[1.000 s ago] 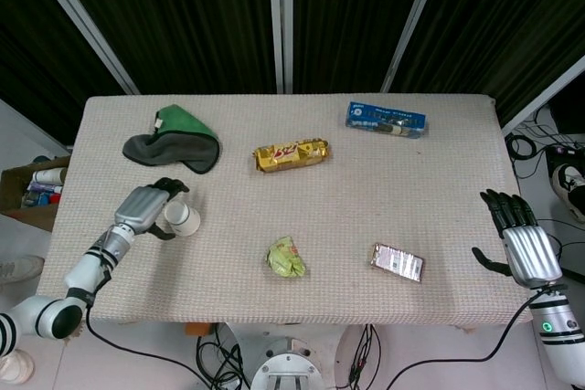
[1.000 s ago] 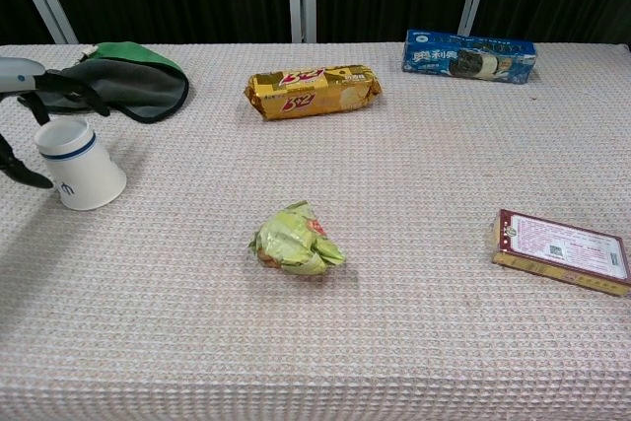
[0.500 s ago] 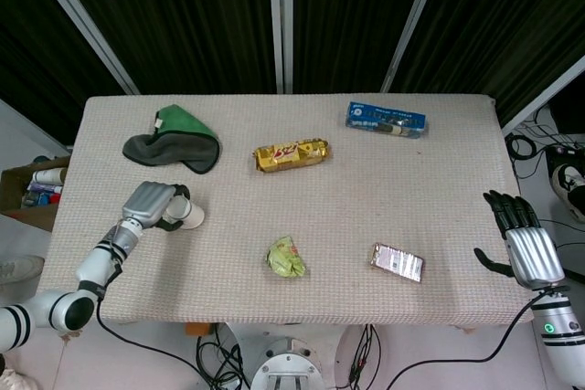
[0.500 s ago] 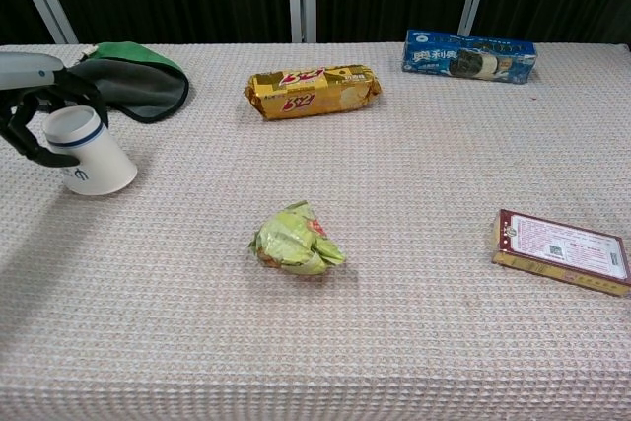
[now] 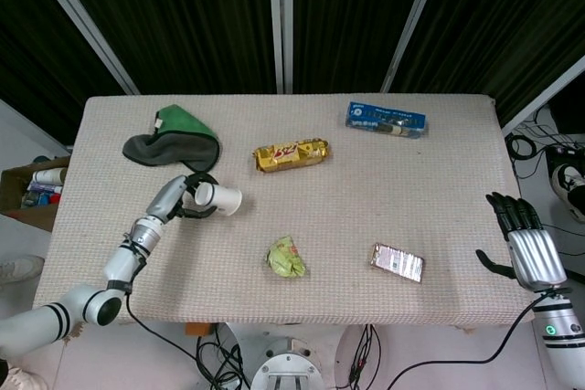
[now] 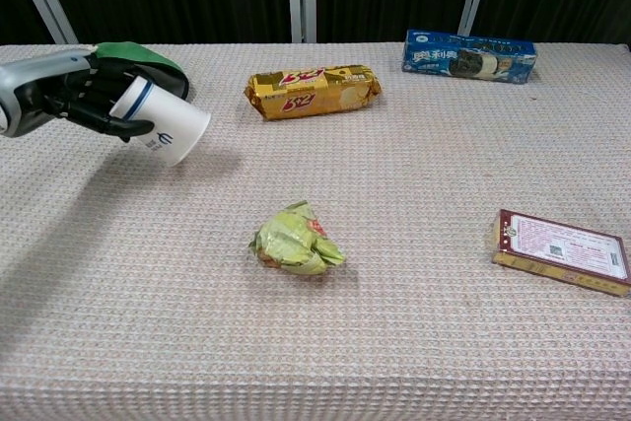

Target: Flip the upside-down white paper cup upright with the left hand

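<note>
The white paper cup (image 5: 219,197) (image 6: 161,121) with a blue band is lifted off the table and tilted on its side, its wide mouth pointing right and slightly down. My left hand (image 5: 189,198) (image 6: 87,94) grips it around the narrow base end, fingers wrapped round the wall. Off the table's right edge, my right hand (image 5: 525,242) hangs with its fingers spread and nothing in it; the chest view does not show it.
A grey-green cloth (image 5: 174,142) lies behind the left hand. A yellow snack pack (image 5: 291,154), a blue biscuit box (image 5: 385,120), a crumpled green wrapper (image 5: 286,258) and a small flat box (image 5: 398,262) lie on the table (image 5: 439,189).
The left hand closed on the cup, lifted it off the table and carried it right and towards the middle, tipping it from upside down onto its side. The right hand barely moved.
</note>
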Controlling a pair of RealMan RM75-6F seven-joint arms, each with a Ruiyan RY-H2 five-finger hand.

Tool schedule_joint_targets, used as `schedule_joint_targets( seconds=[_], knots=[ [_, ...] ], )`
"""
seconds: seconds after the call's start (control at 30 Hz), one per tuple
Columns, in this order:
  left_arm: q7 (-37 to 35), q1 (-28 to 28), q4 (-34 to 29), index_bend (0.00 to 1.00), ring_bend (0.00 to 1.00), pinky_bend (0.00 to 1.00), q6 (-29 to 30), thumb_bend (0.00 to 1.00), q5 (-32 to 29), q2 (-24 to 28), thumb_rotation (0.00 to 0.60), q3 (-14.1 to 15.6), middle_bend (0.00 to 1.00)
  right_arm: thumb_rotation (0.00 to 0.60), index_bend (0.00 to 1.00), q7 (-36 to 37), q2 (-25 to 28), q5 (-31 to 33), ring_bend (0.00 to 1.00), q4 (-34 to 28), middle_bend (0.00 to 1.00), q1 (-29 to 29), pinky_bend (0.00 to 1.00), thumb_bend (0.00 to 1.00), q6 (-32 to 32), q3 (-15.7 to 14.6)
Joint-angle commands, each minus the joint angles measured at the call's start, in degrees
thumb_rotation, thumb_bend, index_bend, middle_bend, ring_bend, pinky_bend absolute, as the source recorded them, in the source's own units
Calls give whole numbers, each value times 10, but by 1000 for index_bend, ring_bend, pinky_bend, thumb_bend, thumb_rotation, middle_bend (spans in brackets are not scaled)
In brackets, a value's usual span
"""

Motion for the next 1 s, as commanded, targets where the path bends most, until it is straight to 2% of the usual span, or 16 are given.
schedule_joint_targets(
  seconds=[0.03,0.13,0.23,0.37,0.47,0.57,0.7,0.8,1.0],
  knots=[
    [-52,-11,61,453,321,339,-36,322,41,-25,600,29,397,600,21,1,-1,1,30,1,81,0,90,176,0,0],
    [1,-6,78,381,205,231,-19,310,46,-13,600,38,321,600,21,2,-1,-2,30,3,81,0,90,176,0,0],
    [79,2,63,279,145,203,-4,311,42,11,600,45,250,600,21,3,-2,-3,30,4,81,0,89,176,1,0],
    [239,7,4,209,118,182,8,311,30,65,600,55,191,600,21,5,-3,-4,31,6,82,2,90,176,-1,1],
    [358,9,-54,201,118,179,25,312,9,89,600,53,169,600,21,6,-4,-5,31,8,82,3,90,176,-3,0],
    [447,3,-104,195,112,179,26,312,-11,101,600,53,151,600,21,7,-4,-5,31,8,82,3,89,176,-3,0],
    [577,-12,-135,186,110,180,28,312,-32,96,600,57,139,600,21,9,-3,-6,30,9,83,1,90,176,-1,-1],
    [648,-25,-147,176,110,180,26,311,-50,82,600,59,137,600,21,12,-2,-5,31,10,84,-2,90,176,2,-2],
    [734,-46,-133,176,110,181,25,312,-101,50,600,50,137,600,21,21,-5,-3,30,17,85,-6,90,176,4,-3]
  ],
)
